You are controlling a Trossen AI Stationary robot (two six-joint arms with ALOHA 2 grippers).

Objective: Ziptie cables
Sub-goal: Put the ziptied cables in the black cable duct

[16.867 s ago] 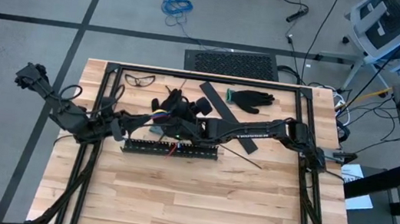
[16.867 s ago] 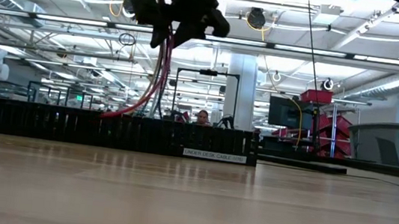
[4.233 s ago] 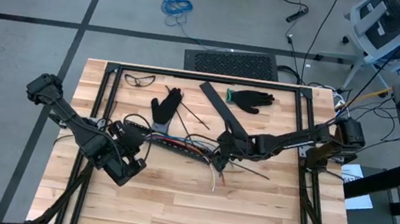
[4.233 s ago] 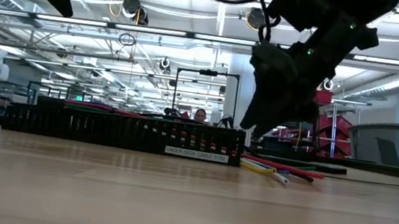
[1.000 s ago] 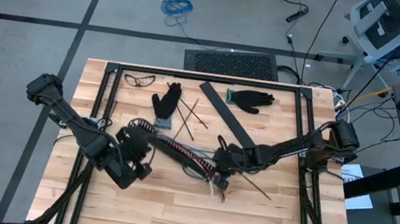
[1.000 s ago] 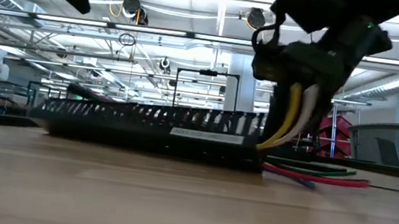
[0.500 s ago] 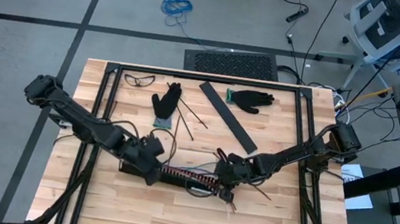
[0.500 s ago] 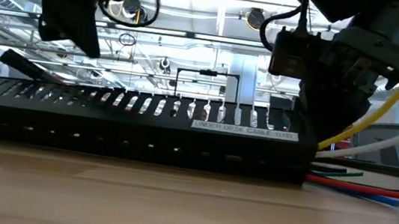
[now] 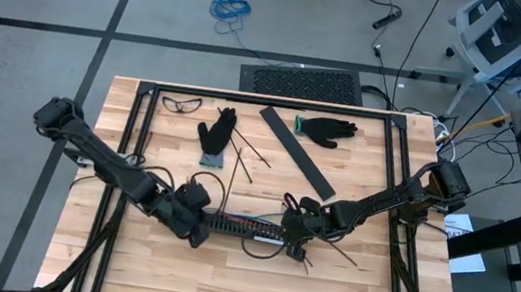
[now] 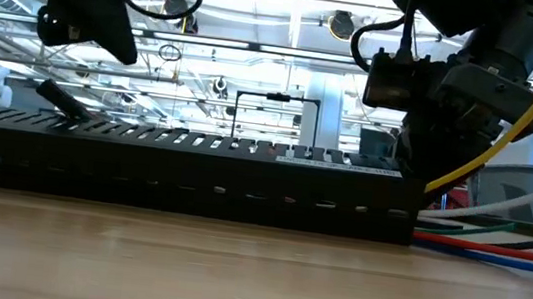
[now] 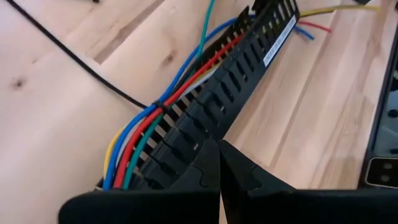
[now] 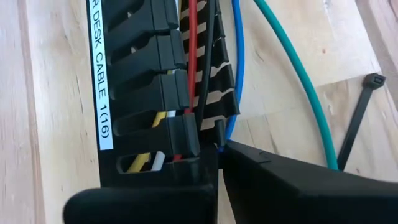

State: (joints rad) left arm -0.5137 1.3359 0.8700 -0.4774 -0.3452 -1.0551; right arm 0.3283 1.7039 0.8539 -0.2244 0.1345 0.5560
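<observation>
Cables [image 11: 163,106]: lying in the black slotted strip [image 9: 240,228], counter [image 9: 323,285] centre.
Left gripper [image 9: 197,230]: jaws closed at strip's 9 o'clock end.
Right gripper [image 9: 291,233]: jaws closed at 3 o'clock end.

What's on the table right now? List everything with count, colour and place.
cables: one bundle, multicoloured, lying in the slotted strip
slotted strip: one, black, near middle
zip ties: several, black, near the left glove and beside the strip's right end
gloves: two, black, far side
safety glasses: one, far left
flat bar: one, black, far middle
left gripper: shut, at strip's left end
right gripper: shut, at strip's right end
</observation>
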